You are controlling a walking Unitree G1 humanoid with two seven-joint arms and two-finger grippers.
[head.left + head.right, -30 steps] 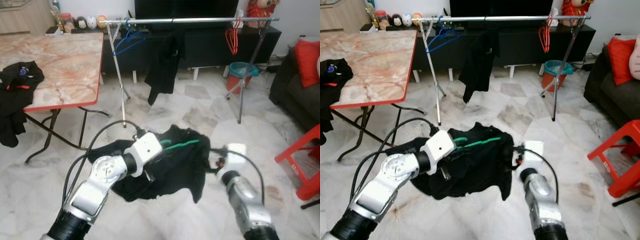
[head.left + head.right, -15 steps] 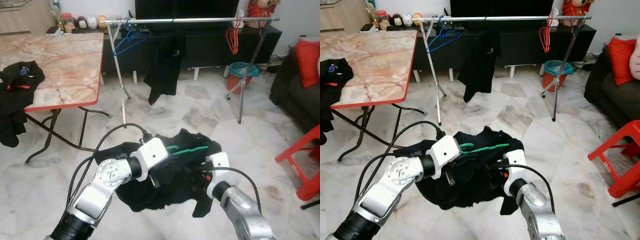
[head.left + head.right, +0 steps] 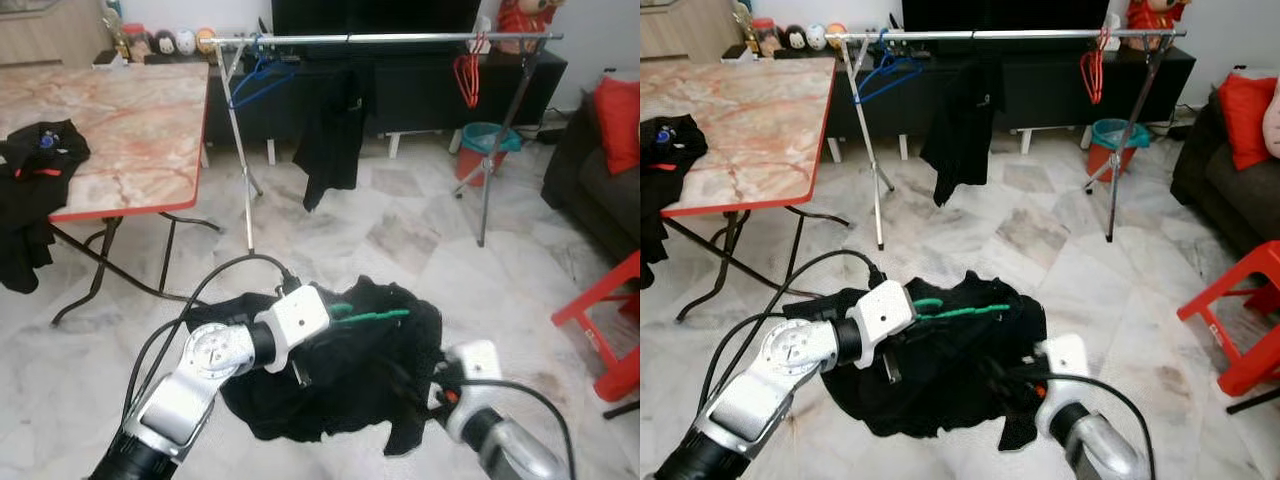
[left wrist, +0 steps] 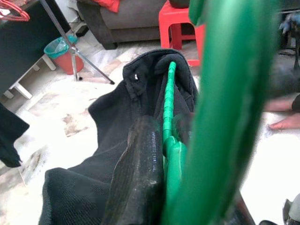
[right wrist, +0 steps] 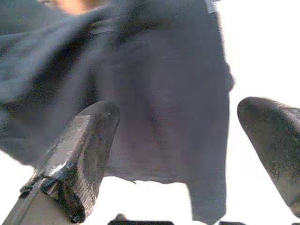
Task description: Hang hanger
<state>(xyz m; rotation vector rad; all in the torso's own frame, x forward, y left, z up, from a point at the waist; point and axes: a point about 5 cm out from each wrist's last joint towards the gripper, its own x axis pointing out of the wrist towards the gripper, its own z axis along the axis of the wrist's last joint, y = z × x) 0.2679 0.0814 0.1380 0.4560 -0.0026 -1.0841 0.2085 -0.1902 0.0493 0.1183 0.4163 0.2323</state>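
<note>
So the left gripper (image 4: 164,154) is clamped on the green hanger (image 3: 370,317) draped in a black garment (image 3: 350,370), while the right gripper (image 5: 178,154) hovers spread wide beside the cloth.

Glossy ridged green plastic hanger (image 4: 167,115) inside matt black knit cloth garment (image 3: 350,370).

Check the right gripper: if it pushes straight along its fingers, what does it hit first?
Most likely the black fabric garment draped on the green plastic hanger. The right gripper is open, the cloth hanging directly between and ahead of its fingers. Depth is unclear, but nothing sits nearer.
</note>
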